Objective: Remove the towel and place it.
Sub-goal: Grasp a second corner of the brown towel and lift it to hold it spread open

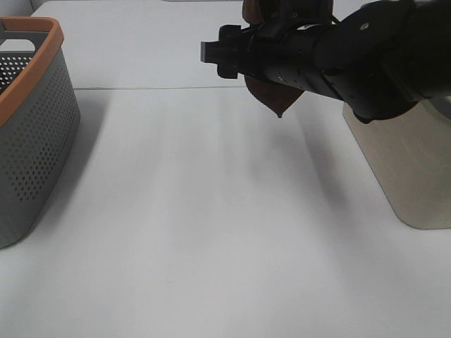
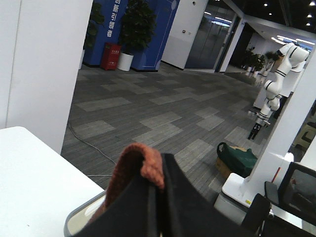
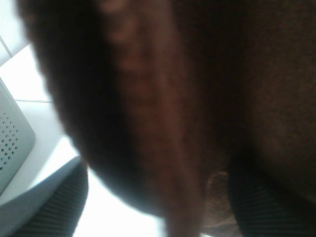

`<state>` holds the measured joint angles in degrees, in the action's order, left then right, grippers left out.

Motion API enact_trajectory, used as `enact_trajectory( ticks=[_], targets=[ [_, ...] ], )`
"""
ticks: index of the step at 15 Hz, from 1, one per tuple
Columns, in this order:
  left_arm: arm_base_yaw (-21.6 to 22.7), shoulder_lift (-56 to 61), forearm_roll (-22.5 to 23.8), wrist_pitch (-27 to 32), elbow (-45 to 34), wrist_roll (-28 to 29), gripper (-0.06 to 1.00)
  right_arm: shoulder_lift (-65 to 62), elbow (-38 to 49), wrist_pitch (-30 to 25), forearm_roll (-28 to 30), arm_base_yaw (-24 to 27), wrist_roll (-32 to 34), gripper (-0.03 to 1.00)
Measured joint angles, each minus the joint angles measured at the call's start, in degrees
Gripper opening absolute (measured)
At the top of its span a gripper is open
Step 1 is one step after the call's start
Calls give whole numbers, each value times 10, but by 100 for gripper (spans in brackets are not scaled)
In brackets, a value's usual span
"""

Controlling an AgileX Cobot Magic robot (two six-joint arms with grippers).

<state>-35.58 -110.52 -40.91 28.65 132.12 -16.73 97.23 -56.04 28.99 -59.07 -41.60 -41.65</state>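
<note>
The dark brown towel (image 1: 276, 97) hangs in the air behind a black arm at the top of the exterior view, one corner pointing down over the table. In the left wrist view my left gripper (image 2: 159, 197) is shut, with a fold of the towel (image 2: 136, 165) pinched and sticking up from its black fingers. I cannot make out the left gripper in the exterior view. My right gripper (image 1: 211, 53) reaches in from the right, past the towel. In the right wrist view the towel (image 3: 173, 98) fills the picture, and the two fingers (image 3: 64, 197) show far apart behind it.
A grey perforated basket with an orange rim (image 1: 35, 141) stands at the left edge of the white table and shows in the right wrist view (image 3: 10, 143). A beige basket (image 1: 416, 169) stands at the right; its rim (image 2: 79, 215) lies below the right arm.
</note>
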Motion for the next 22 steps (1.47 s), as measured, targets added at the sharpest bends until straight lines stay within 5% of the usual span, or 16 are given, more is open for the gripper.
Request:
enact_trajectory(
  ticks=[6, 10, 16, 19, 22],
  targets=[
    [0, 0, 70, 0, 0, -5, 0, -15, 0, -5, -34, 0, -39, 55],
    [0, 0, 76, 0, 0, -5, 0, -51, 0, -6, -110, 0, -160, 3],
    [37, 0, 100, 10, 0, 12, 0, -64, 0, -37, -258, 0, -377, 0],
    [95, 0, 117, 91, 0, 59, 0, -105, 0, -41, -369, 0, -512, 0],
    [139, 0, 131, 214, 0, 67, 0, -124, 0, -76, -404, 0, -639, 0]
  ],
)
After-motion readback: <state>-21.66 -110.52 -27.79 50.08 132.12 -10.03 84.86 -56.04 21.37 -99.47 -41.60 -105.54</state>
